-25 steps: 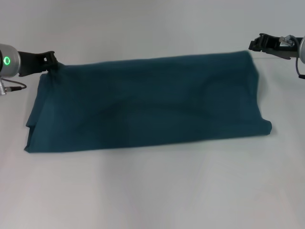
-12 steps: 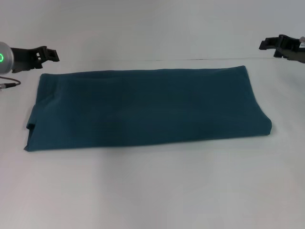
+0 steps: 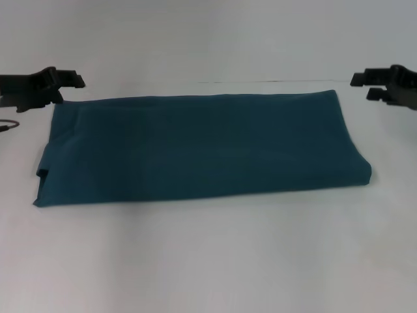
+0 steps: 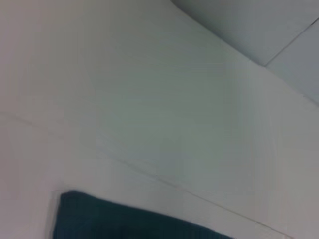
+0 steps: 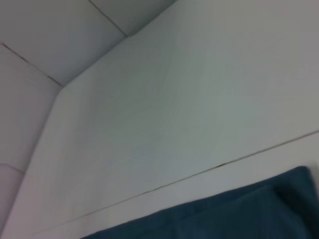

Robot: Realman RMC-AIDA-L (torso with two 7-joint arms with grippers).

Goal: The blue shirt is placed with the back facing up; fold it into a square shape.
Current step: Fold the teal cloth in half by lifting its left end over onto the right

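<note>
The blue shirt (image 3: pixel 202 147) lies flat on the white table as a long, plain teal rectangle folded lengthwise, with a small tuck at its near left corner. My left gripper (image 3: pixel 70 88) hovers open just outside the shirt's far left corner, touching nothing. Beyond the far right corner, my right gripper (image 3: pixel 362 88) is open too and clear of the cloth. The left wrist view catches only a corner of the blue shirt (image 4: pixel 124 224). An edge of the blue shirt (image 5: pixel 234 214) shows in the right wrist view. Neither wrist view shows fingers.
The white table (image 3: pixel 208 261) stretches bare in front of the shirt. A thin seam line (image 3: pixel 260 81) runs across the table just behind the shirt's far edge. A cable (image 3: pixel 6 124) hangs at the far left.
Both grippers let go of the shirt's far corners, and the cloth settled flat. Since then each gripper has risen slightly beside its corner.
</note>
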